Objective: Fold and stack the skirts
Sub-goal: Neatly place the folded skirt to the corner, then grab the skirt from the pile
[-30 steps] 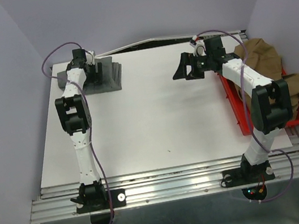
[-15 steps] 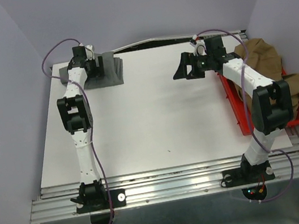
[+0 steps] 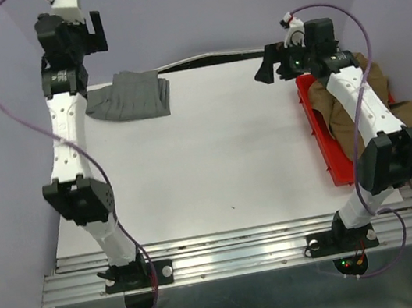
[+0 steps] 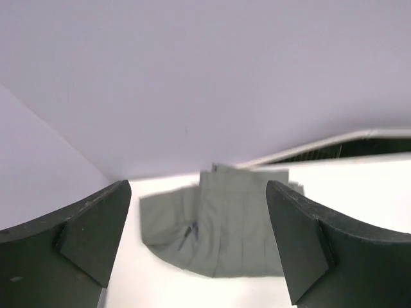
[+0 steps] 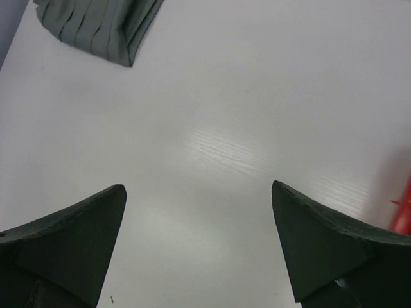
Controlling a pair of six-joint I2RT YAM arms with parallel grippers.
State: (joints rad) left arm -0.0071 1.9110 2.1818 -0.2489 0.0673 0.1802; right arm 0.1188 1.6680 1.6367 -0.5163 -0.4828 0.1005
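**Colleague:** Where do the two skirts lie from where you sit?

**Operator:** I see a mid-grey pleated cloth skirt folded into a flat bundle at the far left corner of the white table. Its long axis runs along the far edge. The tan-brown cloth skirt sits crumpled in the red plastic tray at the table's right edge. It spills over the tray's far and right rims, and its length runs near to far.

**Colleague:** And your grippers?

**Operator:** Both are empty, with jaws spread wide. My left gripper hangs high above the grey skirt, well apart from it. My right gripper hovers by the tray's far left corner and points out over bare table.

**Colleague:** Which arm takes the brown one?

**Operator:** The right, I judge. That skirt lies just to the gripper's right and back toward the arm's base, partly under my forearm. The wrist would have to turn back and down to reach it.

**Colleague:** How do the materials look?

**Operator:** The grey cloth is matte and soft, with parallel pleat ridges and one thick folded edge. The brown is limp and rumpled, and I can pick out no clear hem. The tray is hard plastic with a raised wall that the fingers must clear.
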